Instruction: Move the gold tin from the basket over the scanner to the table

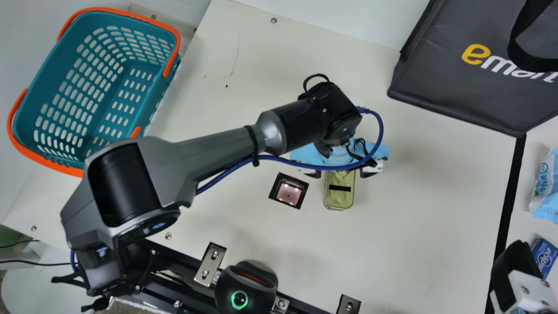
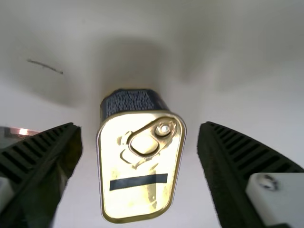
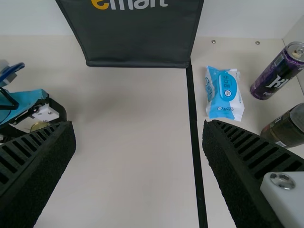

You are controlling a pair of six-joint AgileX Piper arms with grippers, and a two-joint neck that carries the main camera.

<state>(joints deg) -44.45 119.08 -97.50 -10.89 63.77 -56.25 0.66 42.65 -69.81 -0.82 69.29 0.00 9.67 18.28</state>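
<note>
The left pincer (image 2: pixel 138 127) hangs spread either side of the gold tin (image 2: pixel 128 166), which stands on the table (image 1: pixel 418 226) beneath it, so placing looks finished and a straight lift clear should follow.

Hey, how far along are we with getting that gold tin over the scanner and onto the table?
Nearly finished, it seems. The gold tin is out of the basket and on the table beside the scanner; whether it was scanned, I can't tell. Nothing is gripped: the left pincer is open around the tin, with gaps both sides. Probably only backing away remains.
</note>
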